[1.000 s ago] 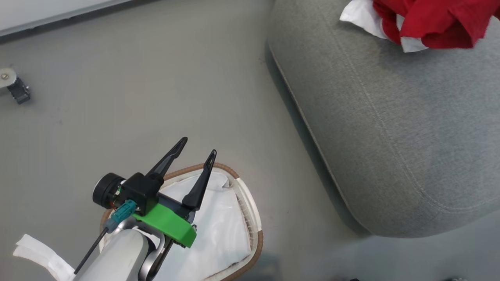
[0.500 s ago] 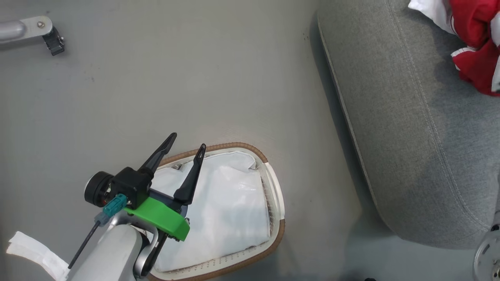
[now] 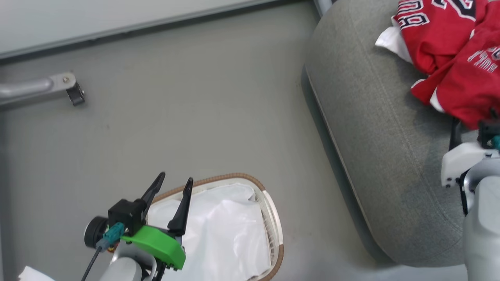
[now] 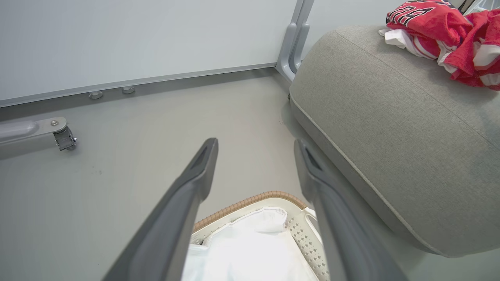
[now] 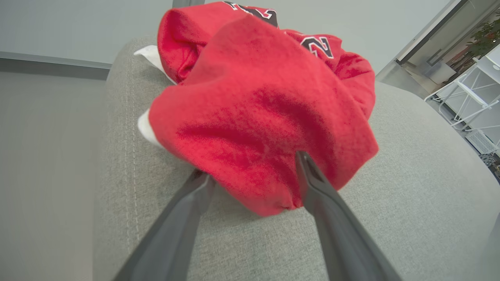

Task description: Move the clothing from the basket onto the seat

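While a metal leg (image 3: 43,85) with a caster (image 3: 75,95) stands on the floor (image 3: 195,97) at far left, the left tool (image 3: 176,177) hovers spread wide, holding nothing, above the far-left rim of the basket (image 3: 234,177); white liner (image 3: 230,230) shows inside it; further right lies the grey seat (image 3: 371,125), apart from the basket; the red clothing (image 3: 449,47) sits heaped on the seat's top toward its far right; the right tool (image 5: 252,166) stands wide there, its fingers (image 5: 324,203) either side of a red fold, tips touching the cloth, not clamped on it.

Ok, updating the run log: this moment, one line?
jerseys: on sofa | basket: liner showing | right gripper: open, at jerseys | left gripper: open, over basket
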`<state>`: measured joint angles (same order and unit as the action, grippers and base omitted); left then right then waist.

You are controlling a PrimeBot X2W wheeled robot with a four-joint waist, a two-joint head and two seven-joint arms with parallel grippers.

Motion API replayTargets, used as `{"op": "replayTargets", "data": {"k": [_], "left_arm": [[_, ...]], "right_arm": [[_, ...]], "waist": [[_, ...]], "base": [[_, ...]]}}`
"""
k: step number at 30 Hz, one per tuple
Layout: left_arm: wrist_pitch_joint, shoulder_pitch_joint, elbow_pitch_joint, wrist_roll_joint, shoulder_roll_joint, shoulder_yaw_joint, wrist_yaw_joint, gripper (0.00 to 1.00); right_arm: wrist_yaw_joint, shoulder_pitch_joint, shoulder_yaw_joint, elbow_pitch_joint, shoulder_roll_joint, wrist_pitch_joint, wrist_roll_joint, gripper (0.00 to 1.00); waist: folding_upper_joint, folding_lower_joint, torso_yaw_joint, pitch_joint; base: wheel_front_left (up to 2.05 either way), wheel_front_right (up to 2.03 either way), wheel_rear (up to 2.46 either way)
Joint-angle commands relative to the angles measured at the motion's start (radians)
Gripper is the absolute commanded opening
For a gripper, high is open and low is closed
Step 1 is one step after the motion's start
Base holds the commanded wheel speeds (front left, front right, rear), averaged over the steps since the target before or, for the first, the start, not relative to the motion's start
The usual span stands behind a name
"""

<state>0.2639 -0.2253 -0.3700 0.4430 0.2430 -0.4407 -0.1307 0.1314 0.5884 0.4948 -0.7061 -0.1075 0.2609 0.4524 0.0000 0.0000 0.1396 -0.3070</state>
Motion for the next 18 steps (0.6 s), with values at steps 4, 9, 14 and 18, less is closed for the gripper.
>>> {"op": "replayTargets", "data": {"k": [4,9,14,18], "left_arm": [[0.0,0.068,-0.044,-0.015,-0.029,0.053,0.0,1.0],[0.0,0.115,-0.083,-0.04,-0.053,0.134,0.0,1.0],[0.0,0.15,-0.096,-0.078,-0.08,0.244,0.0,1.0],[0.0,0.166,-0.086,-0.128,-0.099,0.337,0.0,1.0]], "right_arm": [[-0.001,-0.124,-0.084,0.046,0.0,0.005,-0.092,1.0],[-0.001,-0.226,-0.181,0.093,0.011,0.005,-0.193,1.0],[-0.001,-0.273,-0.309,0.149,0.03,0.005,-0.296,1.0],[-0.001,-0.275,-0.405,0.192,0.046,0.005,-0.365,1.0]], "waist": [[0.0,0.0,0.002,0.147],[0.0,0.0,-0.011,0.206],[0.0,0.0,-0.03,0.251],[0.0,0.0,-0.05,0.271]], "base": [[0.0,0.0,0.0],[0.0,0.0,0.0],[0.0,0.0,0.0],[0.0,0.0,0.0]]}}
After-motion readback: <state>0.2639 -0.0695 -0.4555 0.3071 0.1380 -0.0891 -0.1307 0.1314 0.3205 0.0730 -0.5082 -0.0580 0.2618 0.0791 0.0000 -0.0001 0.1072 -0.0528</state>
